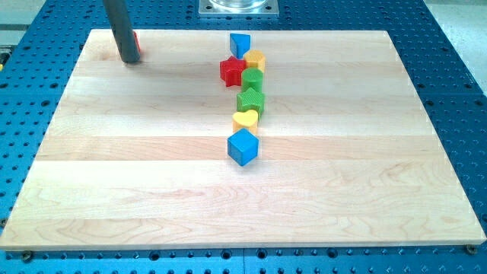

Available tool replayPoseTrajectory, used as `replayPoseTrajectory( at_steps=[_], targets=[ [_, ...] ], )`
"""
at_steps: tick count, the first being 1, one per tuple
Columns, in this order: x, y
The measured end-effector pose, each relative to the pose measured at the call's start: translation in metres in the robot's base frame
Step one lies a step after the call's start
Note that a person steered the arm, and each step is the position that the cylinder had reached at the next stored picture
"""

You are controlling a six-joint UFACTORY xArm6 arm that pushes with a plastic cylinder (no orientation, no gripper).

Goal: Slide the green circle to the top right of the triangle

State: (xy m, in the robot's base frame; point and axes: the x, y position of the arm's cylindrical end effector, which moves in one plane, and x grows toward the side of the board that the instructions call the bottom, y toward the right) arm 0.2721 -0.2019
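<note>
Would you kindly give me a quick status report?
My tip far top left, beside red block. Green circle untouched mid-column. Yellow block, red star crowd it.

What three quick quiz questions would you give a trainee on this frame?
1. True or false: my tip touches the green circle.
2. What sits at the bottom end of the block column? A) blue cube B) red star C) yellow heart
3. Fill in: a small red block peeks out behind the ___.

Key: 1 false, it is far to the view's left; 2 A; 3 rod.
</note>
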Motion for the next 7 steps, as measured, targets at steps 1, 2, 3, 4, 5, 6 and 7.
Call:
replayPoseTrajectory(
  at_steps=[1,2,3,4,5,6,7],
  targets=[
    [0.002,0.001],
    [0.000,0.011],
    [-0.015,0.048],
    [-0.034,0.110],
    [-0.035,0.166],
    [-0.037,0.179],
    [-0.060,0.138]
  ],
)
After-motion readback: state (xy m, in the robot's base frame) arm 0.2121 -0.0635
